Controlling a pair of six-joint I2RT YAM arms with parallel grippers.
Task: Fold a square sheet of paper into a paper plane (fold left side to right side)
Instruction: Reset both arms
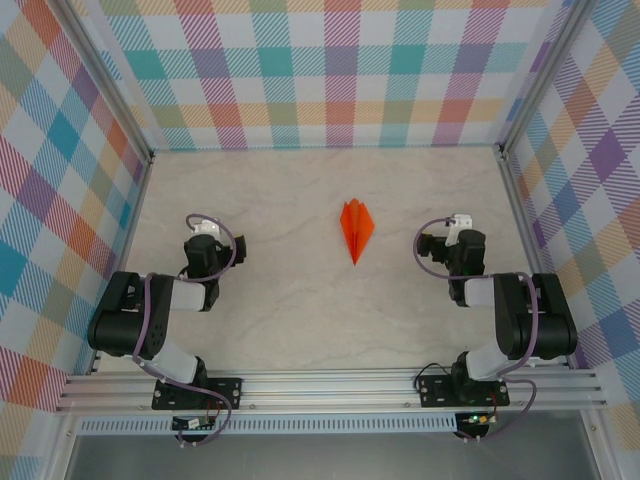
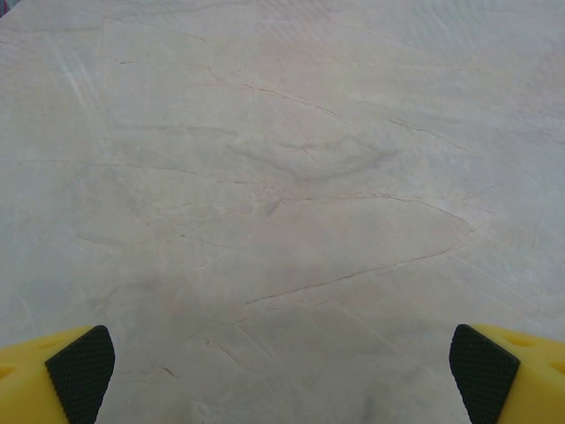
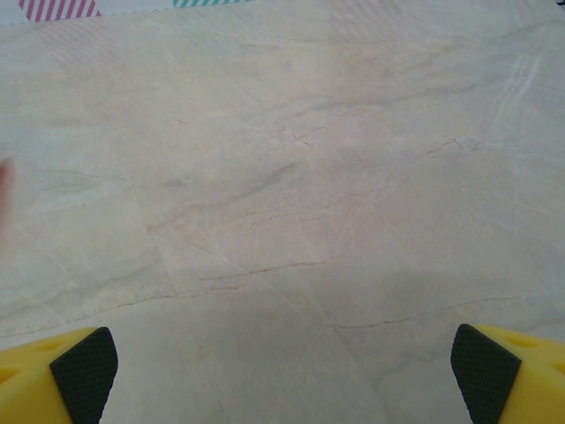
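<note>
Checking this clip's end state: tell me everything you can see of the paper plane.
The paper plane is bright orange thin paper, folded into a small narrow dart with a centre crease running along its length. Its sharp tip points toward the near edge and its wider tail faces the back wall. It lies on the marbled table, slightly right of the middle. Nothing but the table touches it.

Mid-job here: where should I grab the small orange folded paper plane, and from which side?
Pinch the small orange folded paper plane at a long edge near its wider far end, coming from its right with the open right gripper, the closer one. It lies flat on the pale marbled table, narrow tip toward the near edge; the tip likely gives little to hold.
</note>
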